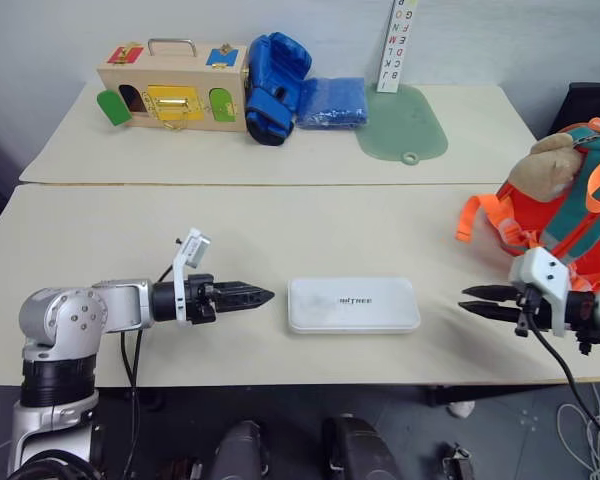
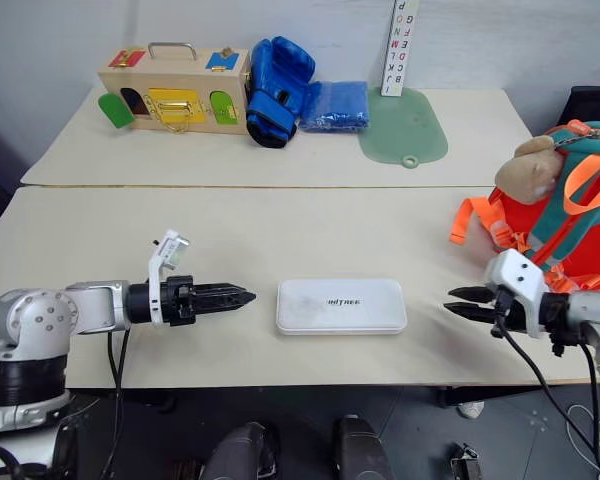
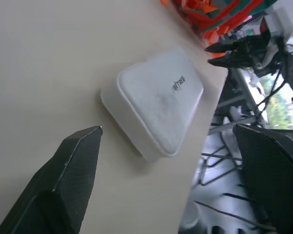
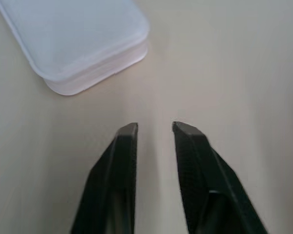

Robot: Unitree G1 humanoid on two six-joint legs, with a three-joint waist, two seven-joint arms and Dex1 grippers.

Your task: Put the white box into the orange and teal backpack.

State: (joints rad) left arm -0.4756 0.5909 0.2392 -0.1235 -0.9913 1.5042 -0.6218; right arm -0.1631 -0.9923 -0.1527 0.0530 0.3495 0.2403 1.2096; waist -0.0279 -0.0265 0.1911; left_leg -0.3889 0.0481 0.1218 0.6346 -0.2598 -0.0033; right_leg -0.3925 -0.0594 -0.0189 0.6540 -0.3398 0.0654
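White and flat, the rounded plastic box point(image 1: 353, 305) with small grey lettering on its lid lies on the pale bench point(image 1: 230, 240) between the two hands, touched by neither. The left hand point(image 1: 263, 296) points at the box's near end from just beside it; in the left wrist view its black fingers point(image 3: 63, 180) stand wide apart, with the box lying ahead between them, and nothing is held. The right hand point(image 1: 472, 299) points at the box's other end from a little farther off; in the right wrist view its fingers point(image 4: 122, 161) are drawn narrow with a slim gap between the tips, gripping nothing, and a corner of the box lies ahead of them.

The bright orange backpack with teal trim point(image 1: 580, 215) stands just behind the right hand at the bench's edge, orange webbing straps trailing toward the middle and a tan plush animal point(image 1: 542, 170) on its top. It is well apart from the box.

Far beyond the left hand, on a second bench, stand a wooden box with coloured latches point(image 1: 172, 88), a blue boxing glove point(image 1: 273, 88), a folded blue cloth point(image 1: 332, 102) and a green mat point(image 1: 403, 122).
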